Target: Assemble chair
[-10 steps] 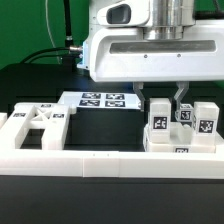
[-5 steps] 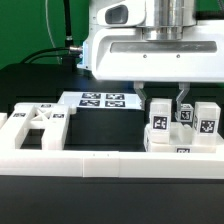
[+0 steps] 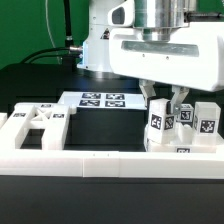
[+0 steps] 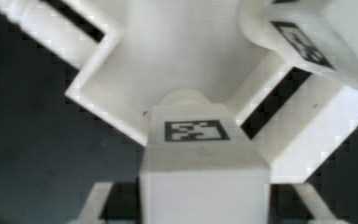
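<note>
At the exterior view's right stands the partly joined chair (image 3: 181,150), a white base with upright tagged posts. My gripper (image 3: 165,100) hangs right over it, shut on the nearest upright white post (image 3: 157,125). In the wrist view that post (image 4: 194,165) fills the middle, with a square tag on its face, and my gripper (image 4: 197,205) has one finger on each side of it. More white chair slabs (image 4: 176,50) lie beyond the post. The post's lower end is hidden behind the base.
A loose white frame-shaped chair part (image 3: 35,125) lies at the exterior view's left. The marker board (image 3: 100,100) lies flat behind it. A long low white border wall (image 3: 100,162) runs along the front. Black cables hang at the back left.
The gripper's hand has turned while staying shut on the post. That post has turned with it; the other posts and the base stay where they were.
</note>
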Tool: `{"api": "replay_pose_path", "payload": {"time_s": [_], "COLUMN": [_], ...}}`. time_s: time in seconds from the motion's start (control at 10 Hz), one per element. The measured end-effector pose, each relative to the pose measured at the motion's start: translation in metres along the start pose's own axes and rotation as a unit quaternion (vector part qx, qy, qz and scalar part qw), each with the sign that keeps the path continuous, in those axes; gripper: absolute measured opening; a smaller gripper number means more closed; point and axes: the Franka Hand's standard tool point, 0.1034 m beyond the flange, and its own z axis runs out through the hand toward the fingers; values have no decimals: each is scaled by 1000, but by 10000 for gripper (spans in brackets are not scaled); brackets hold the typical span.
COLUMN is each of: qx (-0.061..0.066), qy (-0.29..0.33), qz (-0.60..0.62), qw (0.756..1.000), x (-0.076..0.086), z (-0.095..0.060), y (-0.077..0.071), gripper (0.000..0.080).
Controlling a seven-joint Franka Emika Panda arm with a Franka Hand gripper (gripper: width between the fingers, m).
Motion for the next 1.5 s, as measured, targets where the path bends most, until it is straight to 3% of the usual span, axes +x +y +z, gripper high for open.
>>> {"api": "replay_pose_path", "payload": {"time_s": [0.3, 0.5, 0.7, 0.8, 0.9, 1.3, 1.5], "qx": [-3, -2, -3, -3, -1, -2, -3], "qy": [-2, -2, -2, -2, -2, -2, -2], "qz": [94, 84, 42, -22, -78, -203, -312], "qw": [996, 996, 999, 1000, 997, 979, 950], "x": [1, 1, 0, -1, -1, 0, 2], "z": [1, 1, 1, 1, 0, 1, 4], "y": [0, 0, -1, -2, -4, -3, -3], "gripper": [287, 287, 565, 565, 636, 648, 648]}}
